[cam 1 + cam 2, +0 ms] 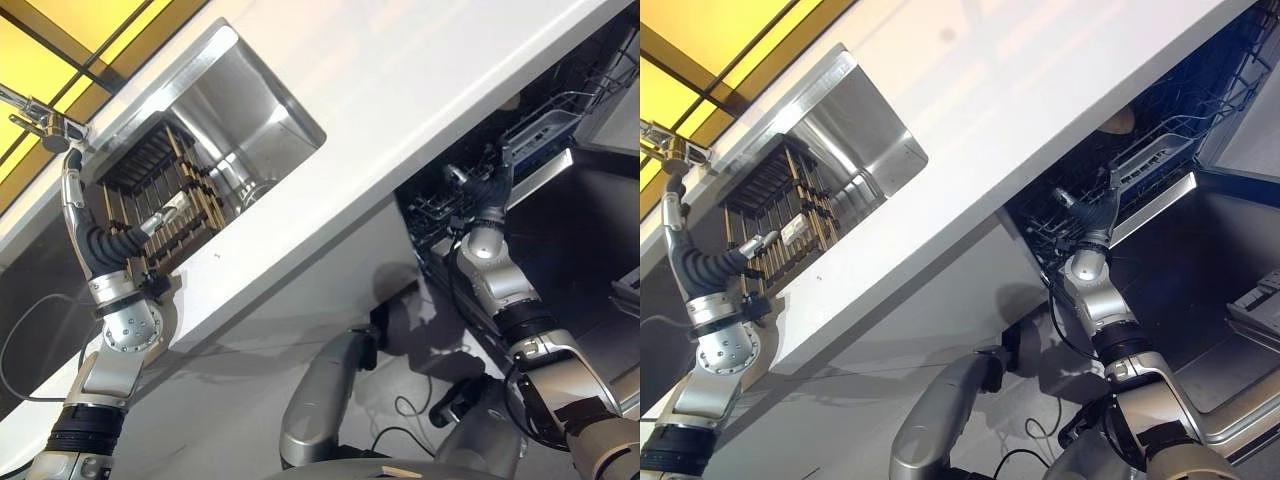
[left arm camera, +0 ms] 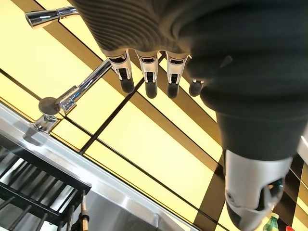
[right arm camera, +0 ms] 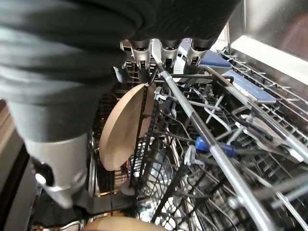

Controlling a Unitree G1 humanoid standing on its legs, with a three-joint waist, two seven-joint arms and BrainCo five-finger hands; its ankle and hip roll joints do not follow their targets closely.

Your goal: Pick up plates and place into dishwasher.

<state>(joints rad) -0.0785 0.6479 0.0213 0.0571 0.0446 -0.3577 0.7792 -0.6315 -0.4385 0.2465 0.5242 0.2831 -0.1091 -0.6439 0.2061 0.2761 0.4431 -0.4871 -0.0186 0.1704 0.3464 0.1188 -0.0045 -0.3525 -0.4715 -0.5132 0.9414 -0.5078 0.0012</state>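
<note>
A round brown wooden plate (image 3: 126, 129) stands on edge between the tines of the dishwasher's wire rack (image 3: 226, 159). My right hand (image 1: 485, 192) reaches into that rack under the counter. Its fingers (image 3: 143, 60) hang relaxed just above the plate's top rim, with the thumb apart from it and nothing gripped. The rim of a second brown plate (image 3: 115, 224) shows lower in the rack. My left hand (image 1: 98, 240) is held up beside the dark drying rack (image 1: 150, 190) in the steel sink (image 1: 250, 100). It is open and empty, and its fingers (image 2: 150, 79) point toward the faucet (image 2: 72, 94).
The white counter (image 1: 420, 80) runs across between the sink and the dishwasher. The dishwasher's door (image 1: 590, 230) lies open to the right. Blue-tipped holders (image 3: 216, 144) and wire tines crowd the rack round my right hand. Yellow panels (image 2: 144, 144) rise behind the faucet.
</note>
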